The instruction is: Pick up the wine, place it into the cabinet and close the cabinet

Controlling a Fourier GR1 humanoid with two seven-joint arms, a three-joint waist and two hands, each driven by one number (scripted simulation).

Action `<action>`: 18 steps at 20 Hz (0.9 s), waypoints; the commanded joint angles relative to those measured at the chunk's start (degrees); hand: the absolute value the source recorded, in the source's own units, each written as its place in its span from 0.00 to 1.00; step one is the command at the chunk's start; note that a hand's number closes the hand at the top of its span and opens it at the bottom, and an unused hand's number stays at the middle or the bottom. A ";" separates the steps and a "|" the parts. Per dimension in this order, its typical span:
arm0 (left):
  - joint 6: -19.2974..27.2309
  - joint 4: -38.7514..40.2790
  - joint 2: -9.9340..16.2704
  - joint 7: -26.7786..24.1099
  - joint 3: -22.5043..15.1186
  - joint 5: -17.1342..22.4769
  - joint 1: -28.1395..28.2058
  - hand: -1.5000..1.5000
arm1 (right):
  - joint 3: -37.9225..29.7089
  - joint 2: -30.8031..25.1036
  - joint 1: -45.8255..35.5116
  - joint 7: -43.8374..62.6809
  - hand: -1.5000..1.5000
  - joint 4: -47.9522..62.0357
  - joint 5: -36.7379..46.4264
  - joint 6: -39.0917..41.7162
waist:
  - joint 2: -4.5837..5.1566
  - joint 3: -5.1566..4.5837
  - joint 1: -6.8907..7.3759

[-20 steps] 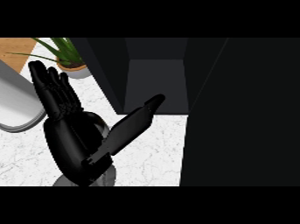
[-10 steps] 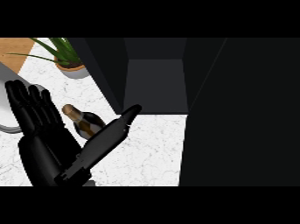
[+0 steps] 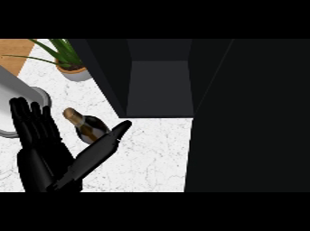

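The wine bottle (image 3: pixel 90 129) is dark with a tan foil neck that points up and left; it is on the white marble counter (image 3: pixel 150 155), left of the cabinet. My left hand (image 3: pixel 47 162) rises from the lower left edge, open. Its straight fingers (image 3: pixel 30 122) stand left of the bottle and its thumb (image 3: pixel 107 140) stretches out below and right of it, hiding the bottle's base. The bottle shows in the gap between them. The dark cabinet (image 3: pixel 161 90) stands open at the top centre. My right hand shows nowhere.
A wide black panel (image 3: pixel 257 117), seemingly the cabinet's door, fills the right side. A potted plant (image 3: pixel 70 67) stands at the back left. A grey cylinder (image 3: pixel 4 99) with a ringed end slants in from the upper left, just behind my fingers.
My left hand has drawn down and to the left. It covered the bottle a second ago; the bottle now shows between fingers and thumb.
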 commanded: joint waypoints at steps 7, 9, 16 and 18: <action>13.20 5.00 6.75 -13.51 -4.14 16.79 3.94 0.00 | -2.76 -0.55 -0.64 4.03 0.00 -5.29 -6.05 0.85 | 0.06 -0.05 -0.13; 14.03 3.40 8.52 -15.86 -4.48 17.29 6.29 0.00 | -0.04 0.98 0.09 4.83 0.00 -8.01 -3.07 -0.70 | -0.08 -0.08 -0.02; 16.51 8.86 6.63 -25.13 -6.16 25.96 4.69 0.00 | 0.78 1.54 -1.52 3.70 0.00 -4.65 -0.28 -0.94 | 0.07 -0.19 -0.07; 15.99 6.98 9.89 -23.99 -4.80 29.52 3.98 0.00 | 1.41 0.61 -0.17 6.76 0.00 -8.72 -1.68 -0.65 | -0.02 -0.19 -0.29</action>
